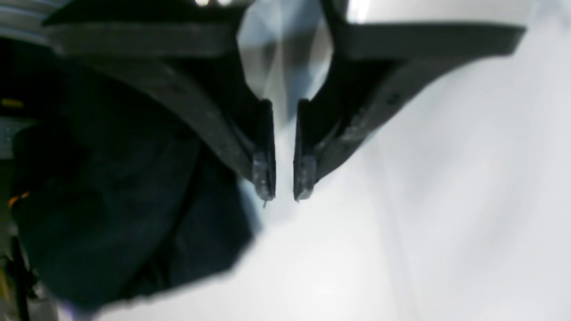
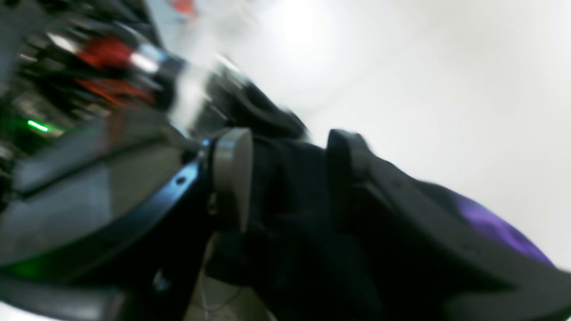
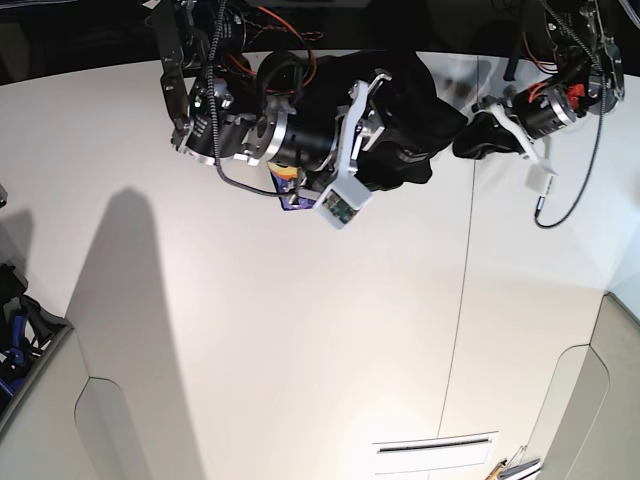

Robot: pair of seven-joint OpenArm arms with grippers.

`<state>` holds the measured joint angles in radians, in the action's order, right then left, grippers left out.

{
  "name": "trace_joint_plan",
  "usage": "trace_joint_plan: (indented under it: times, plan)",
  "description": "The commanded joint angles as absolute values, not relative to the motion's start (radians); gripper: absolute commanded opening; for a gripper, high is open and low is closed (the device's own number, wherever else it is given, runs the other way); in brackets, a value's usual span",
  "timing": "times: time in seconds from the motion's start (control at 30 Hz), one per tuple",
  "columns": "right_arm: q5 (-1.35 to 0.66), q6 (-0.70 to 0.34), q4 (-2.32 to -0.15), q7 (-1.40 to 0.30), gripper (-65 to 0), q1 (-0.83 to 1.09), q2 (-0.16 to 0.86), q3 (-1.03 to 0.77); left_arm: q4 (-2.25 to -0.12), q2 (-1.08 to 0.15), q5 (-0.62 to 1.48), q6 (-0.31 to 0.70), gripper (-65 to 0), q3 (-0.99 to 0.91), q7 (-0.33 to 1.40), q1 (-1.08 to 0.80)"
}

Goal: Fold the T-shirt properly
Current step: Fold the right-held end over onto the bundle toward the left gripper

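Note:
The black T-shirt (image 3: 412,92) lies bunched in a heap at the far middle of the white table (image 3: 300,340). A bit of its yellow and purple print (image 3: 290,196) peeks out under the right arm. My right gripper (image 3: 372,112) is raised well above the table. In the right wrist view its jaws stand wide apart, open, with black T-shirt cloth (image 2: 290,200) between them and purple print (image 2: 490,227) beyond. My left gripper (image 3: 474,142) hovers just off the heap's right edge. Its fingers stand a little apart, open, around nothing (image 1: 284,183). The T-shirt (image 1: 111,200) is to their left.
A seam (image 3: 465,300) runs down the table right of the middle. Loose cables (image 3: 560,200) hang from the left arm at the far right. A bin with tools (image 3: 20,335) sits off the table's left edge. A slot (image 3: 435,447) marks the near edge.

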<state>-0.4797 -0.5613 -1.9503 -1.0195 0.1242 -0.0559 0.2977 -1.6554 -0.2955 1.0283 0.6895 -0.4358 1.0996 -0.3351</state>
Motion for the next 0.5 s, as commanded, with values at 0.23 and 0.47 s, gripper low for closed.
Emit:
trace_joint_plan:
  times: [0.23,0.47]
  plan:
    - [-0.524,-0.556,-1.969,-1.042,-61.7,0.116,-0.058,0.099,-1.809,-0.316,1.320,0.698,-55.5,-0.597,1.212,-0.336]
    - [-0.738,-0.578,-1.969,-1.142,-65.0,0.120,-0.057,0.007,-1.927,-0.229,1.484,0.698,-63.8,-0.543,1.291,-0.379]
